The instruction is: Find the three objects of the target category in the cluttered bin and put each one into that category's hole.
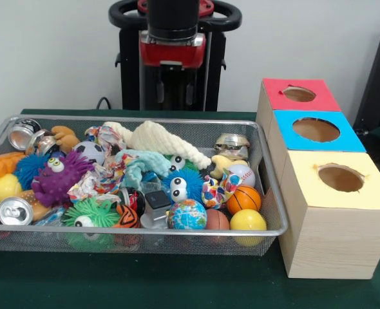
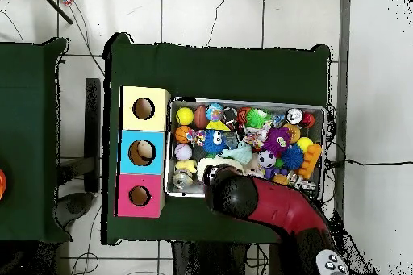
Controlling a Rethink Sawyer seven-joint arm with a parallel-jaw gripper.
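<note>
Fingers: state cannot be told. In the overhead view the arm's own head covers the tool, and in the front view the arm reaches down into the frame but its tips cannot be made out.

Gripper: below the arm head, presumably over the lower left part of the bin; no object can be confirmed in it.

Arm [image 2: 270,203]: red and black, entering from the lower right of the overhead frame and reaching up-left; its black head sits over the bin's lower rim. In the front view it stands upright at top centre, behind the bin.

Bin [image 1: 275,212]: silver wire-mesh basket, centre left of the front frame, packed with balls, plush toys, crushed cans and wrappers.

Boxes: red box [image 1: 299,95], blue box [image 1: 315,131] and yellow box [image 1: 341,180], in a row just right of the bin in the front frame, each with one round hole on top.

Task status: target category is not identifiable; judged to be at the search stage.

Risk 1: a descent into dense clutter may clamp two neighbours at once, because the items touch and overlap.

Risk 2: round balls such as the yellow ball [image 1: 248,220] may roll away when pinched off-centre.

Risk 3: a tool set close to the rim may strike the mesh wall.
</note>
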